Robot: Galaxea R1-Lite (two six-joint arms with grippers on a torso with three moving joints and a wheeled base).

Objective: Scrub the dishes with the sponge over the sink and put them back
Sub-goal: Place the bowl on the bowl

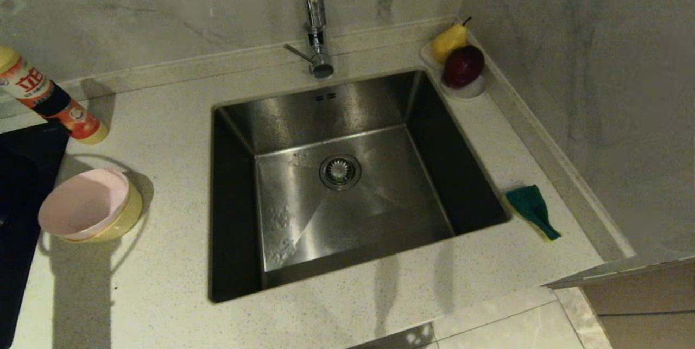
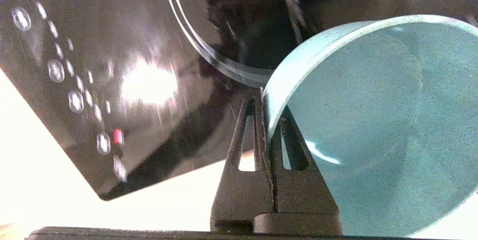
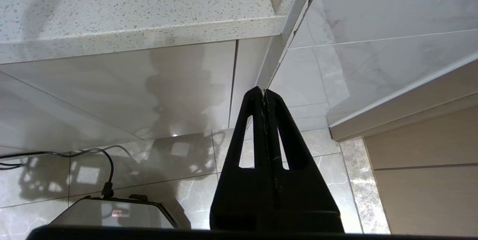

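In the left wrist view my left gripper (image 2: 263, 100) is shut on the rim of the light blue bowl (image 2: 373, 128), held tilted above the black cooktop (image 2: 112, 83). Neither that gripper nor the blue bowl shows in the head view. The pink bowl (image 1: 81, 203) sits nested in the yellow bowl (image 1: 127, 213) on the counter left of the sink (image 1: 380, 213). The green and yellow sponge (image 1: 532, 209) lies on the counter right of the sink. My right gripper (image 3: 264, 92) hangs shut and empty below the counter edge, over the floor.
A tall chrome tap (image 1: 315, 18) stands behind the sink. A detergent bottle (image 1: 51, 99) leans at the far left by the black cooktop (image 1: 21, 186). A white saucer (image 1: 472, 88) with a pear and a dark red fruit sits in the back right corner by the wall.
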